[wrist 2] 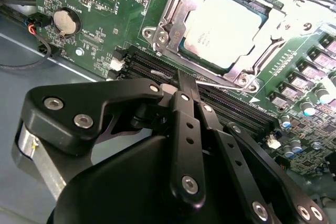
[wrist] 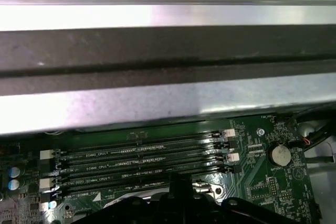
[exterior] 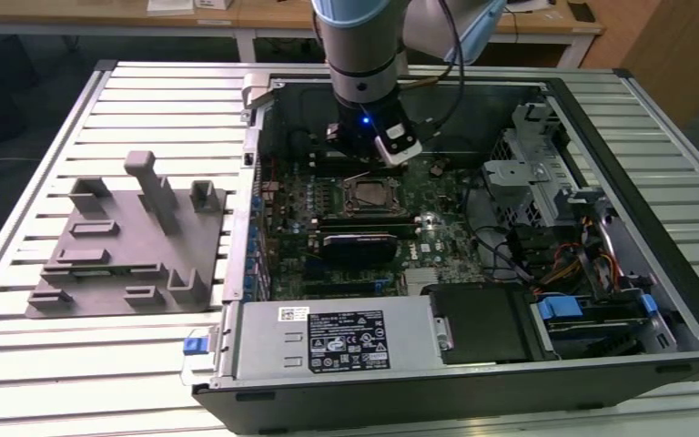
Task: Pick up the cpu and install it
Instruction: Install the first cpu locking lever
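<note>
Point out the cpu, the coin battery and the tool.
cpu (wrist 2: 223, 27), second wrist view: on the middle of its shiny metal top, inside the socket frame.
coin battery (wrist 2: 65, 21), second wrist view: on its round silver face.
tool (wrist 2: 186, 85), second wrist view: at the tips of its black fingers, which meet.

The arm (exterior: 356, 55) descends vertically from the far side of the scene, wrist pointing straight down. The black gripper (wrist 2: 181, 85) hangs at its lower end, fingers (wrist 2: 185, 108) closed flat together with nothing between them.
</note>
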Motion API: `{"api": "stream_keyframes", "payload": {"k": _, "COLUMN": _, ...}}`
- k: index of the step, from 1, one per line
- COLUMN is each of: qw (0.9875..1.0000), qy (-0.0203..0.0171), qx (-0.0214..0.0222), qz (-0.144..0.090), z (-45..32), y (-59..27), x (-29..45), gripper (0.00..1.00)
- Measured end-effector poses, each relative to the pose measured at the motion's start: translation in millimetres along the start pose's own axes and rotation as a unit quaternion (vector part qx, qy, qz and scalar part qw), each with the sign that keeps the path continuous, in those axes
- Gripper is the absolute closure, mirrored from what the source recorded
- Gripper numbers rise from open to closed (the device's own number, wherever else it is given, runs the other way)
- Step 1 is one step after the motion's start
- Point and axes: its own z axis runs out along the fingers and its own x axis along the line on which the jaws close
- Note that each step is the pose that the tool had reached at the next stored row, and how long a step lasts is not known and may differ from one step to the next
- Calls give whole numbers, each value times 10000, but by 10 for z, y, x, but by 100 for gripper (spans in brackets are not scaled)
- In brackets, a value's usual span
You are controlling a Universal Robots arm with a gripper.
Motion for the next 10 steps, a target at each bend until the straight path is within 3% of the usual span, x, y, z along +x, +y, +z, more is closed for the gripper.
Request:
{"api": "stream_keyframes", "payload": {"k": 4, "qw": 10000, "qy": -16, "qx": -2, "qz": -3, "z": 13, "y": 2, "x": 12, "gripper": 89}}
{"api": "stream_keyframes", "payload": {"k": 10, "qw": 10000, "qy": -75, "qx": 2, "qz": -17, "z": 37, "y": 2, "x": 24, "gripper": 89}}
